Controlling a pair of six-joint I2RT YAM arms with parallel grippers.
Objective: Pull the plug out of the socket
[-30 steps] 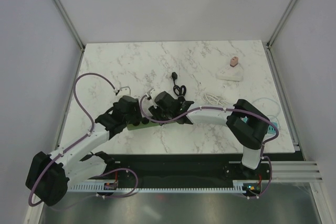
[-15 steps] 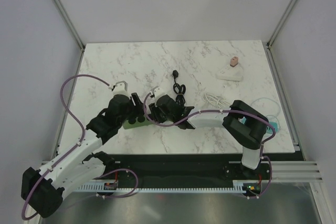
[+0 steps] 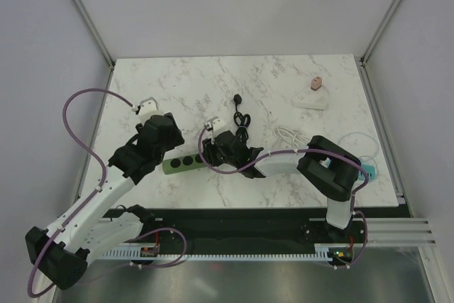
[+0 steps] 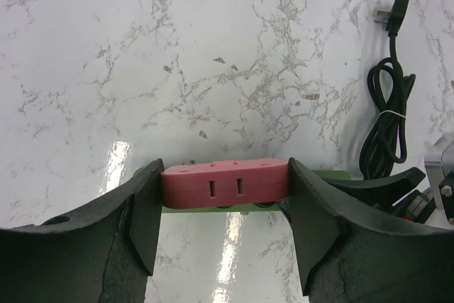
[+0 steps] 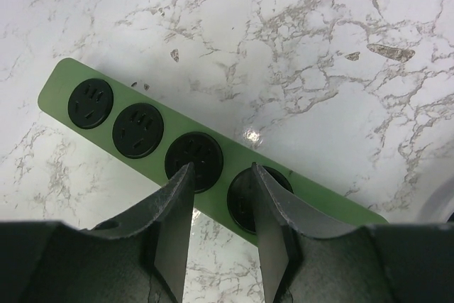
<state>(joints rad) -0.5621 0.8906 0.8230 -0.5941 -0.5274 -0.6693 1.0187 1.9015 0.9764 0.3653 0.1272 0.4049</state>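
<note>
The red plug [image 4: 225,184] is clamped at both ends by my left gripper [image 4: 223,196], which is shut on it and holds it well above the green socket strip [image 4: 328,174]. In the top view the left gripper [image 3: 164,142] hangs above the strip's left end and hides the plug. The strip [image 3: 181,163] lies flat with its black sockets bare. My right gripper [image 5: 221,169] stands open, its fingertips [image 5: 183,188] down on the strip [image 5: 67,76] over the two right-hand sockets, nothing between them. From above, the right gripper [image 3: 216,150] covers the strip's right end.
A coiled black cord [image 3: 241,116] with its plug lies just behind the right gripper. A white cable [image 3: 287,133] lies to its right. A white socket block with a pink plug [image 3: 313,93] sits at the back right. A teal item [image 3: 369,170] is at the right edge.
My left gripper has risen and drawn back to the left with the red plug, leaving the strip's left sockets uncovered. The right gripper has stayed on the strip.
</note>
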